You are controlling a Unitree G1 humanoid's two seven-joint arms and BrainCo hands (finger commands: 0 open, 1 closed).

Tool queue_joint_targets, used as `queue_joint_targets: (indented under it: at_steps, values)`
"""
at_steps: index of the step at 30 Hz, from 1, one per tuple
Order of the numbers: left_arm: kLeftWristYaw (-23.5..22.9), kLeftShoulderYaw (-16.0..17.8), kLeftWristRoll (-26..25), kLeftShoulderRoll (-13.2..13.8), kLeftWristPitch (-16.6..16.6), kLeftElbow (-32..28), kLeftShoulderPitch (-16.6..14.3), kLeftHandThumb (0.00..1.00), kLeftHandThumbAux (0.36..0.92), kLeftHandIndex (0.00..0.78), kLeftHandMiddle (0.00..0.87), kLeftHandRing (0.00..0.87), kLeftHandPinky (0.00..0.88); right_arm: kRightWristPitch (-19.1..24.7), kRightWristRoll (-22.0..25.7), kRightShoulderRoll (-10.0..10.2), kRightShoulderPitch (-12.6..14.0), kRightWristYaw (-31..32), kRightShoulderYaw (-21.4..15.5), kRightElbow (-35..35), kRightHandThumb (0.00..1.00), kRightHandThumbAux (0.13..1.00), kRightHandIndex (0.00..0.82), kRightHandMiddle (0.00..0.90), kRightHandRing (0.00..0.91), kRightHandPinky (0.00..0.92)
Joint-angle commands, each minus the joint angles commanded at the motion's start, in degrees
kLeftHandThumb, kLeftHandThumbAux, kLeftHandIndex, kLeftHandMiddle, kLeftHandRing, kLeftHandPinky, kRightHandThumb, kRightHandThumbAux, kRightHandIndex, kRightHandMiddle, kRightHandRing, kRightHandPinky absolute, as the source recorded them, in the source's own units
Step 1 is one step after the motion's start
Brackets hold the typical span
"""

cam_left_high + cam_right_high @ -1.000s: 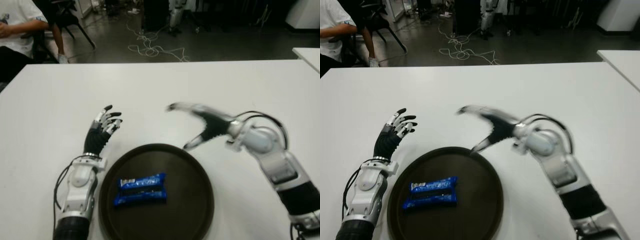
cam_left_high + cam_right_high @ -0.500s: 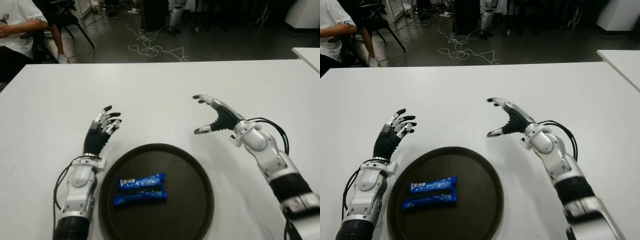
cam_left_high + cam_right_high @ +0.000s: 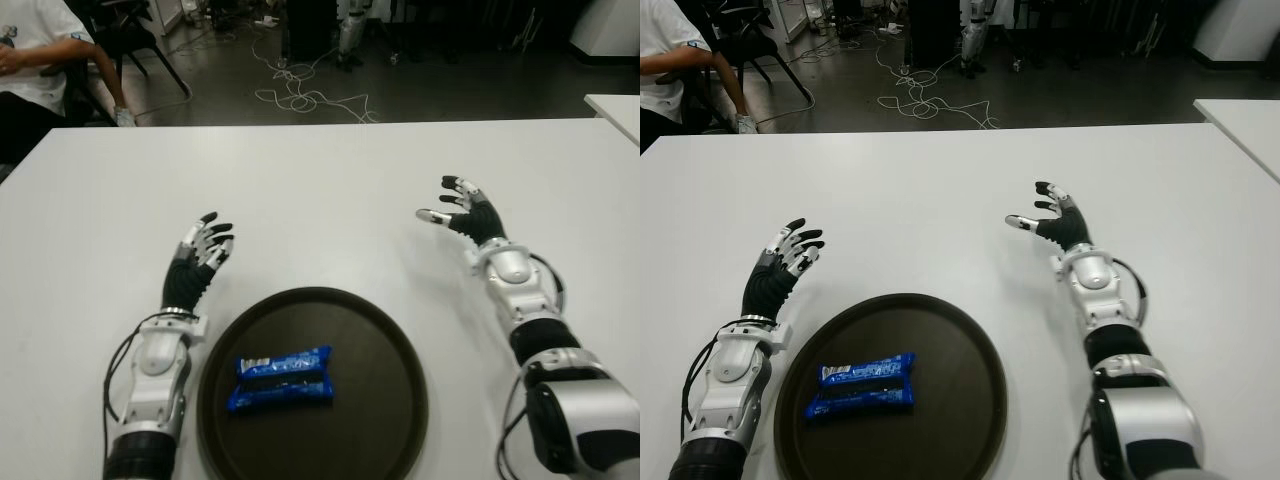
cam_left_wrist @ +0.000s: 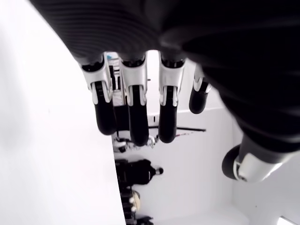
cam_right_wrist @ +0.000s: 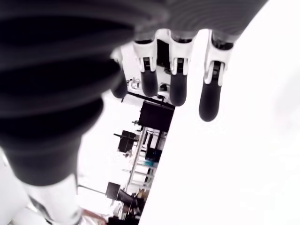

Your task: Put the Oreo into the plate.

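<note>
Near the front edge of the white table, a dark round plate carries two blue Oreo packs lying side by side left of its centre. At the plate's 10 o'clock, the left hand shows fingers relaxed, empty. At 2 o'clock, well apart, the right hand is spread, holding nothing.

Left hand, right hand: empty, fingers spread
</note>
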Motion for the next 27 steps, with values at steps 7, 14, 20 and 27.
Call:
queue_joint_targets:
  at_steps: [7, 14, 20, 27]
  values:
    - [1.27, -0.03, 0.81, -0.16, -1.87, 0.50, -0.08, 0.165, 0.618, 0.109, 0.190, 0.155, 0.103, -1.28, -3.13, -0.47, -0.82, -2.72, 1.75, 1.87, 0.000, 0.767, 0.199, 0.275, 0.293, 0.311]
    - [1.84, -0.15, 0.96, -0.44, -2.93, 0.85, -0.21, 0.151, 0.652, 0.100, 0.163, 0.128, 0.080, -2.54, -4.13, -0.56, -0.86, -4.02, 2.18, 2.70, 0.000, 0.767, 0.200, 0.280, 0.292, 0.309]
    - [2.98, -0.38, 2.06, -0.44, -3.30, 1.18, -0.44, 0.137, 0.645, 0.116, 0.158, 0.118, 0.060, -2.76, -4.70, -0.79, -1.17, -4.65, 2.76, 3.32, 0.000, 0.784, 0.199, 0.277, 0.290, 0.312]
    - [3.97, -0.37, 2.53, -0.51, -3.46, 1.86, -0.82, 0.129, 0.657, 0.116, 0.161, 0.114, 0.052, -2.77, -5.75, -0.75, -1.47, -5.43, 3.31, 3.96, 0.000, 0.776, 0.200, 0.279, 0.287, 0.303]
